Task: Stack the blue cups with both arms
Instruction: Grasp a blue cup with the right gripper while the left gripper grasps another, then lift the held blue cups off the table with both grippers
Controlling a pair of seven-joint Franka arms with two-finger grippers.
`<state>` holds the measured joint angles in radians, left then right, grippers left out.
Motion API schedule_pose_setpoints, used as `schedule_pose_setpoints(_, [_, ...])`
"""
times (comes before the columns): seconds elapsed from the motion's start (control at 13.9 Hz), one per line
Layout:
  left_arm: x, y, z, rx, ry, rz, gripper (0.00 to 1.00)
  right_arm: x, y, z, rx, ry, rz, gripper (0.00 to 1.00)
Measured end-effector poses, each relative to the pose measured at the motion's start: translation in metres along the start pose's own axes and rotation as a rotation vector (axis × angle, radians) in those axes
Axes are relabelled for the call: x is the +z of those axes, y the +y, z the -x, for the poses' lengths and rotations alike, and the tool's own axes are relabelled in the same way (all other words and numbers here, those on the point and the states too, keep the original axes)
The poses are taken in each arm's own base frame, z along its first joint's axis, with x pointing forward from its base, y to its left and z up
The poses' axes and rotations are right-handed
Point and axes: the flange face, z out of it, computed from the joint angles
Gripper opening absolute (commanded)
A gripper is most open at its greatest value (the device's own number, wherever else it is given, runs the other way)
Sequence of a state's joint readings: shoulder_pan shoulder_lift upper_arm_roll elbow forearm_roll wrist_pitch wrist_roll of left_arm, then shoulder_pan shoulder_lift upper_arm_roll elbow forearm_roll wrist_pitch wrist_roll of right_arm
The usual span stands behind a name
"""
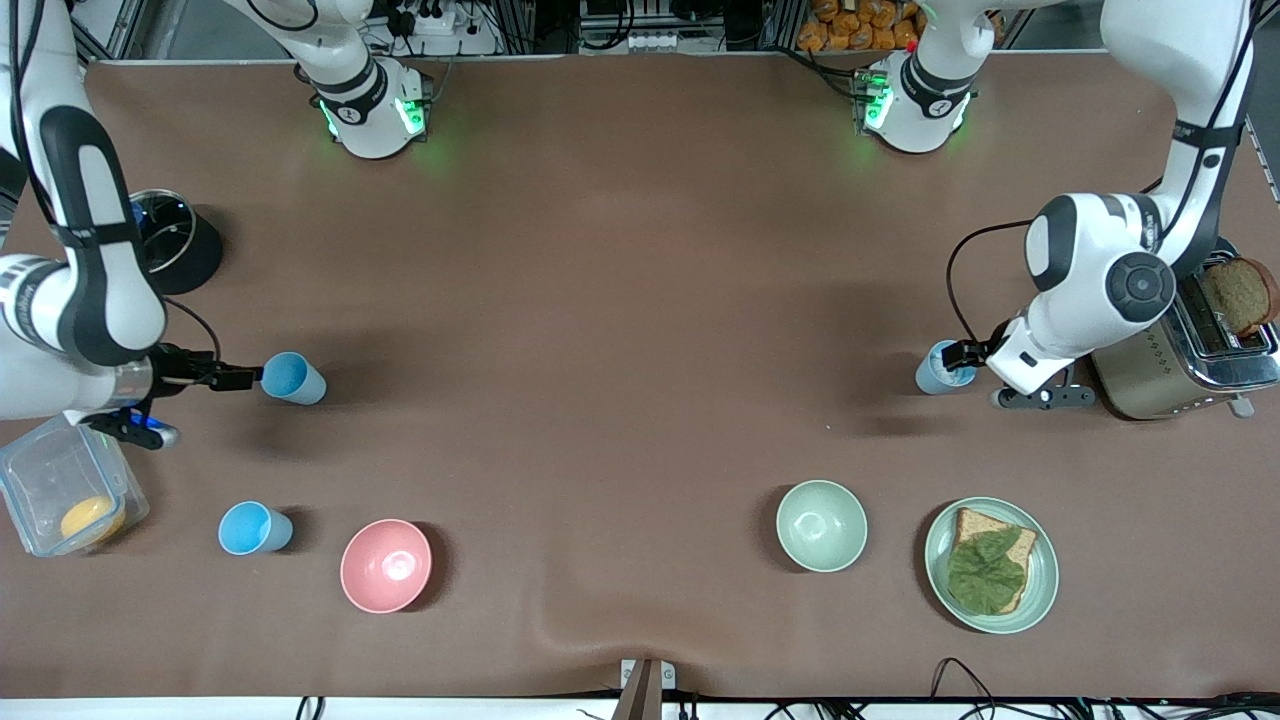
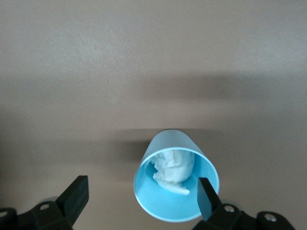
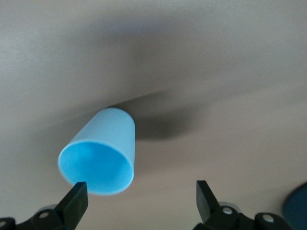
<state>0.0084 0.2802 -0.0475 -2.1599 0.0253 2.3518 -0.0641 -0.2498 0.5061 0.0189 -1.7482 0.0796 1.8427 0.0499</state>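
**Hands open at both cups: hazards before the grasp**

Left hand (image 2: 141,191) is still above the greyer blue cup (image 1: 940,368), which stands on the worktop (image 1: 620,300) toward the left arm's end, beside the toaster (image 1: 1185,350). Its fingers are spread. One finger (image 2: 205,196) overlaps the cup rim, so I judge that closing could shove or tip this light cup. A white crumpled wad (image 2: 172,170) lies inside and would probably stop another cup from nesting fully.

Right hand (image 3: 140,196) is still above the sky-blue cup (image 1: 293,378) toward the right arm's end, fingers also apart. In the right wrist view the cup (image 3: 98,155) sits off centre, at one finger (image 3: 76,194). I expect an uneven squeeze to knock it over.

A third blue cup (image 1: 255,528) stands nearer the front camera, beside the pink bowl (image 1: 386,565).
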Motion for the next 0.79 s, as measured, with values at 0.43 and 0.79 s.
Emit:
schedule_pose_setpoints(0.43, [0.026,-0.008,0.001,-0.015,-0.019,0.003,0.37,0.045,0.003,-0.013,0.029,0.010,-0.043,1.00])
schedule_pose_setpoints(0.79, [0.031,-0.007,0.001,-0.013,-0.024,0.004,0.00,0.054,0.004,-0.011,0.038,-0.002,-0.054,0.00])
